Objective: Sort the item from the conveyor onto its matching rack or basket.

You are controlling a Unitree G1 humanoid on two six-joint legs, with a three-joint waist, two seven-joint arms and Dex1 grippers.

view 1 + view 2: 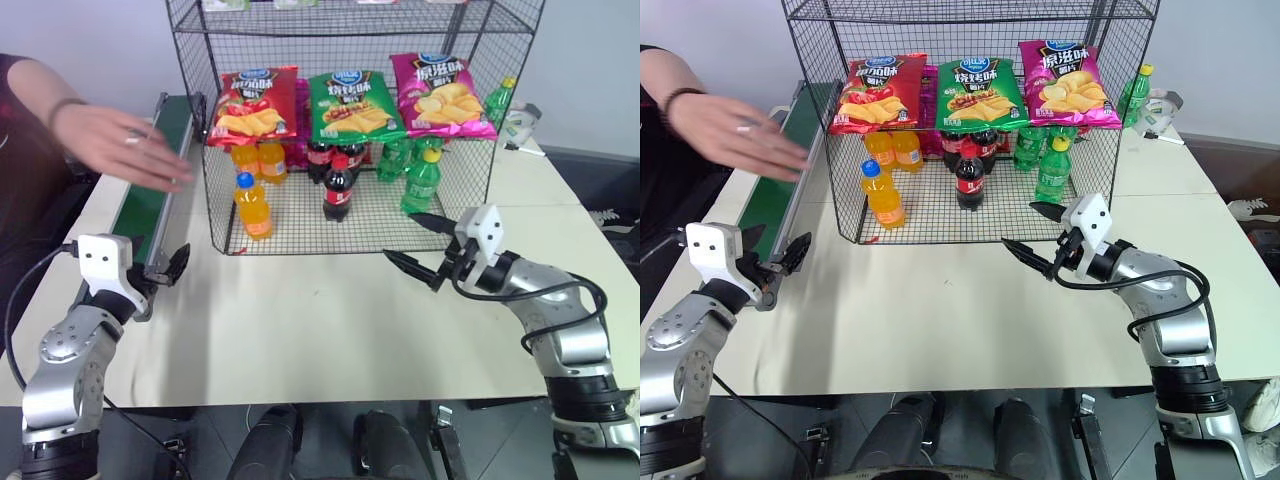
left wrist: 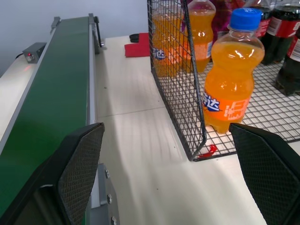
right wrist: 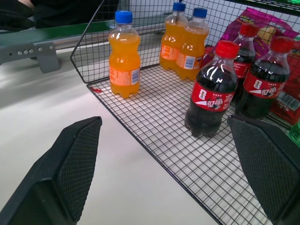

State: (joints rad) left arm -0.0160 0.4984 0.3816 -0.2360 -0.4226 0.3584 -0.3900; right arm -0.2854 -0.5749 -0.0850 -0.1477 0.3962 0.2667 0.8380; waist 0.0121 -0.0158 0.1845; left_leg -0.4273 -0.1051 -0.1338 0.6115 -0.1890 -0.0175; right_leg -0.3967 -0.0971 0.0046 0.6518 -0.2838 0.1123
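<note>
The orange soda bottle (image 1: 253,206) with the blue cap stands upright on the grid floor of the black wire rack (image 1: 460,205), in the front corner nearest the conveyor; seen from the head camera it sits at about eleven o'clock from the table's centre. Two more orange soda bottles (image 1: 258,160) stand behind it toward twelve o'clock, deeper in the rack. A cola bottle with a red cap (image 1: 338,188) stands at three o'clock of the front orange bottle, with other cola bottles (image 1: 322,157) behind it, and a green bottle with a yellow cap (image 1: 421,181) stands further toward three o'clock. Three chip bags, red (image 1: 253,105), green (image 1: 352,106) and magenta (image 1: 441,95), lie on the tier above the bottles. The dark-green conveyor (image 1: 148,190) runs along the nine o'clock side of the rack, and a person's hand (image 1: 118,145) reaches over its belt. The left gripper (image 1: 165,268) hangs beside the near end of the conveyor, its two black fingers spread wide with nothing between them. The right gripper (image 1: 420,245) is over the white table (image 1: 300,320) just in front of the rack, at about five o'clock from the cola bottle, its fingers likewise parted and holding nothing.
</note>
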